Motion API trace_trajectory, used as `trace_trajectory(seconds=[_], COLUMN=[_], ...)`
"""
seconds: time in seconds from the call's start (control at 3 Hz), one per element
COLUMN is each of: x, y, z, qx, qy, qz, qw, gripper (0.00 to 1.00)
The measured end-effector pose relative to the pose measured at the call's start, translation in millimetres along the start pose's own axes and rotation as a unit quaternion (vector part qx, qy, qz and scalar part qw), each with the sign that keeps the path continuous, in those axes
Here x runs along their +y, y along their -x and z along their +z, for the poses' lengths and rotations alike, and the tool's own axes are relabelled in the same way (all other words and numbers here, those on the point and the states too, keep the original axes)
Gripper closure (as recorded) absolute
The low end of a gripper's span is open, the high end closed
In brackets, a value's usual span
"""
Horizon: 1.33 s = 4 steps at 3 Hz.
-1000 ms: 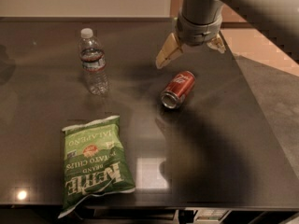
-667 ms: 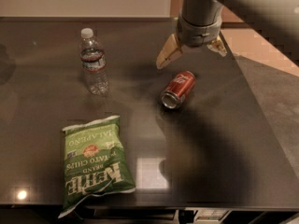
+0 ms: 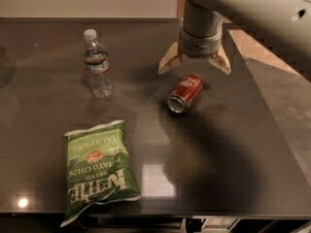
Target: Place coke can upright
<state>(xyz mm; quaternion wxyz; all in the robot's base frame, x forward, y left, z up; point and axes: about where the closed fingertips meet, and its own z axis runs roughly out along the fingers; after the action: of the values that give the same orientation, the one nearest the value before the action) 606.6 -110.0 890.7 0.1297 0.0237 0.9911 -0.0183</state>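
Dropping lower than a second ago, your hand point(image 3: 195, 70) now hangs just behind the coke can point(image 3: 185, 92), its tan fingers point(image 3: 168, 64) spread wide and gripping nothing. The can hasn't budged: it lies on its side on the dark counter point(image 3: 243, 159), silver end toward the camera, red body angled back and to the right, just in front of the gap between the fingers. Out to the picture's left, well apart from the can, the water bottle point(image 3: 97, 64) stands upright where it was. Nearer the front edge, the green chip bag point(image 3: 97, 171) lies flat. Your grey arm point(image 3: 252, 8) reaches in from the top right, with the wrist pointing straight down at the counter.
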Motion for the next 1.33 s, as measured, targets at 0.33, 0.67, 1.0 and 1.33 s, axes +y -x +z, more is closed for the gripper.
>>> trace_trajectory(seconds=[0.33, 0.67, 1.0, 1.33], x=[1.7, -1.3, -5.9, -9.0], y=[-4.9, -10.7, -13.8, -14.4], z=[12.5, 22.9, 31.8, 39.1], qx=[0.014, 0.029, 0.044, 0.057], qy=[0.000, -0.005, -0.012, -0.015], qz=[0.066, 0.118, 0.155, 0.181], qw=[0.9977, 0.9925, 0.9868, 0.9816], gripper=[0.00, 0.00, 0.00, 0.17])
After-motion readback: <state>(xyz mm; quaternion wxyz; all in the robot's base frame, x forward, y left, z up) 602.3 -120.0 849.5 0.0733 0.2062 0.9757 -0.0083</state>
